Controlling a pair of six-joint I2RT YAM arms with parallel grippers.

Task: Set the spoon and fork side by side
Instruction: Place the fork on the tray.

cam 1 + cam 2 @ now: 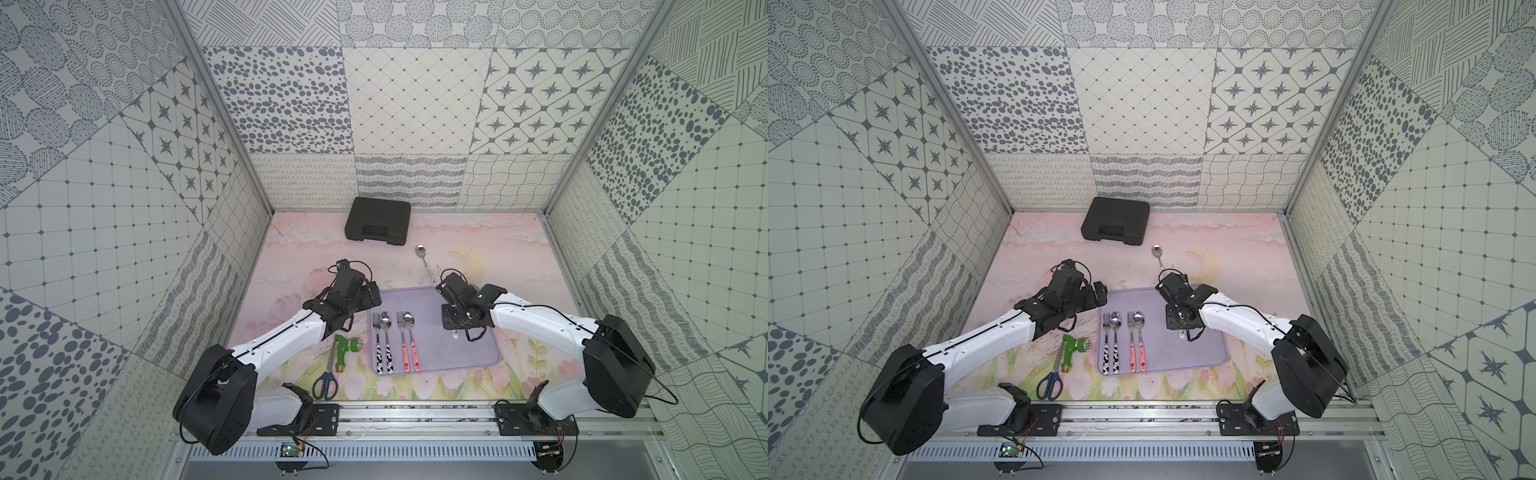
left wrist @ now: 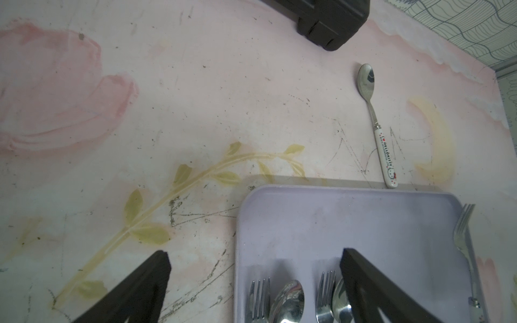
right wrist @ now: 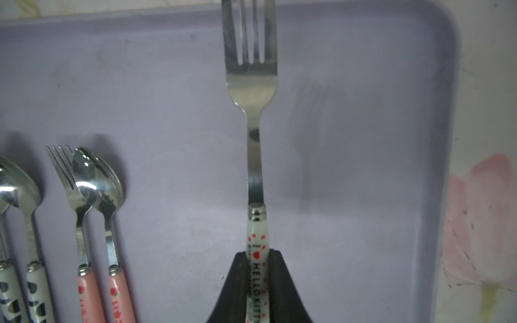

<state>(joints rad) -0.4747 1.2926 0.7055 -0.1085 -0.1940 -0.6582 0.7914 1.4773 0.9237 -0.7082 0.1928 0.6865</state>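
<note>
Quick worry list from my chair. The right jaws are clamped on the white dotted handle of the fork point(image 3: 254, 134), which hangs over the right part of the lilac tray point(image 1: 465, 357). Going by its shadow, it's off the surface. Its matching spoon point(image 1: 424, 262) is on the desk past the tray's far edge, and its handle end looks right up against the rim. The left jaws are spread wide and empty, over the tray's far-left corner.

What could bite me:
- That handle looks glossy and the grip is a thin pinch. If the fork swings in the jaws on the way down, it lands crooked.
- In the left wrist view the fork sits close to the right rim. If I drop it there, the spoon may have no room beside it, or the tines could end up propped on the edge.
- With the spoon butted against the rim, jaws coming down on the handle could catch the tray and shove it, messing up the cow-print pair point(image 1: 383, 345) and the pink pair point(image 1: 409, 345).
- The spoon is on the right arm's side, so a left-arm reach crosses its path.
</note>
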